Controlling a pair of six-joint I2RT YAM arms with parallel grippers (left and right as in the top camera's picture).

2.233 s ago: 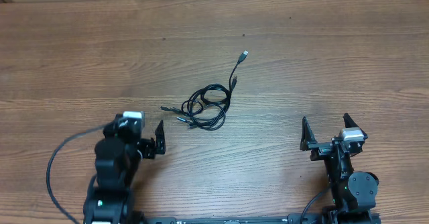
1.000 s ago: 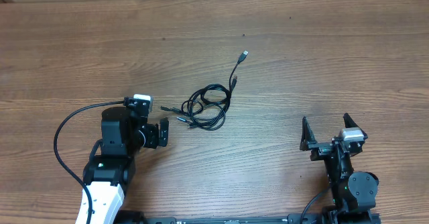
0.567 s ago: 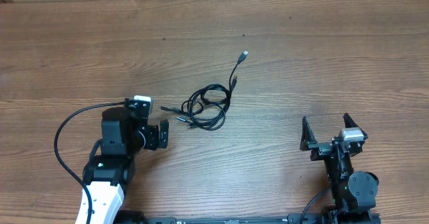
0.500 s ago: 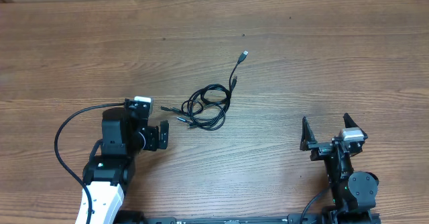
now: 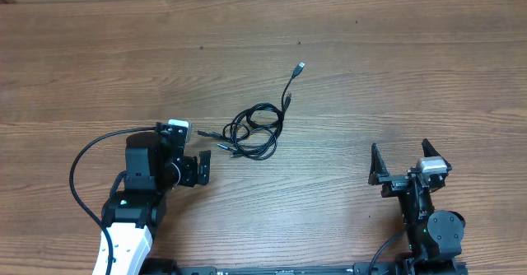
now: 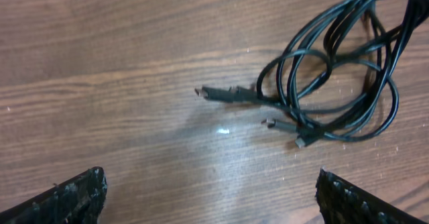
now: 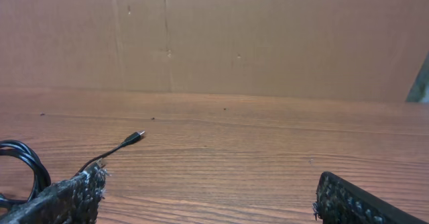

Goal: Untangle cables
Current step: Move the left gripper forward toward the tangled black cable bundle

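Left jaws open wide, empty, poised near the cables (image 5: pixel 255 131). Right jaws open, empty, well apart from them. Cables lie mid-tabletop (image 5: pixel 428 69) in one tangled bundle, two ends trailing away. Judged: no separation done; all untangling remains. Count: one bundle, five plug tips visible, cable number indeterminate; two arms.

The left arm (image 5: pixel 132 201) reaches forward from the near-left base; lower link white, wrist black and turned toward centre; the left gripper (image 5: pixel 196 149) faces right with jaws spread fully; in the left wrist view the left fingertips (image 6: pixel 74 197) sit at the lower corners, wide apart. The right arm (image 5: pixel 428 226) is folded at the near-right base; the right gripper (image 5: pixel 402 161) points forward with jaws spread fully; the right fingertips (image 7: pixel 70 197) likewise sit at the lower corners.
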